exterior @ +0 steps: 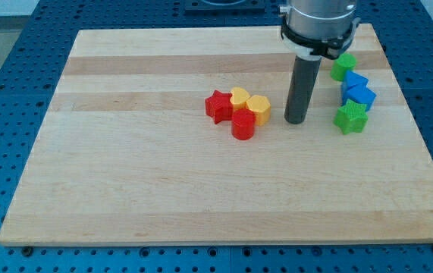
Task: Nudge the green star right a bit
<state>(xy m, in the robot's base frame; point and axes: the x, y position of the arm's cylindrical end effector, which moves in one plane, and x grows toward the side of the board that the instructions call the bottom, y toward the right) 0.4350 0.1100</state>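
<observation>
My tip (295, 121) sits at nine o'clock of the green star (350, 117) — parked left for a rightward shove. No pincer here, so no grip state. Star's near the bench (125, 189) right edge.

Clustered red star (218, 105), yellow blocks (249, 104), red cylinder (243, 126)

The green star-shaped block (350, 117) lies flat on the wooden board near the view's right edge, touching the blue block (361, 95) just above it.
</observation>
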